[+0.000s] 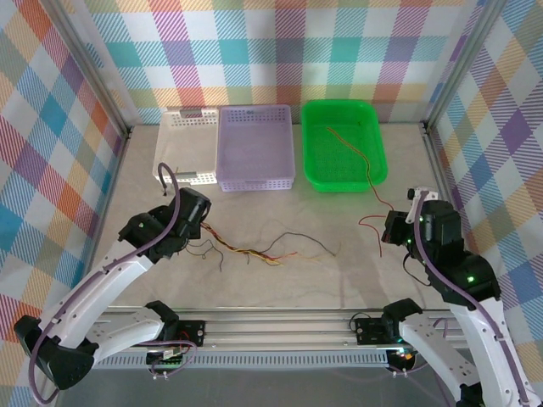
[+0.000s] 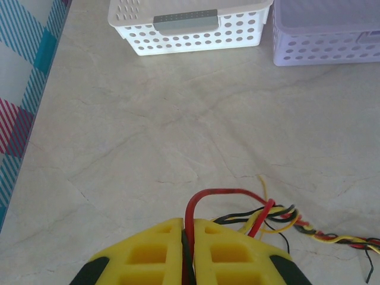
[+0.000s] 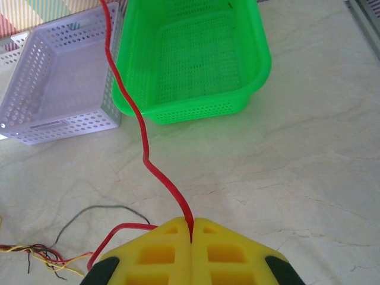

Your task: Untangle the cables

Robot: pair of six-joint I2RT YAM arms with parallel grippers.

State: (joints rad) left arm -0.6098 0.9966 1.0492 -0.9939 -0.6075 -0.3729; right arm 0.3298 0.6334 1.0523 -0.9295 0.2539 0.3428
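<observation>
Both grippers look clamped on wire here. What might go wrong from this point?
1. The left gripper is shut on a red loop and the right gripper on a red strand, only the left near the twisted bundle. Pulling apart may tighten the twist rather than free it.
2. A thin wire drapes over the green basket rim toward the right gripper, so pulling might drag it out.
</observation>
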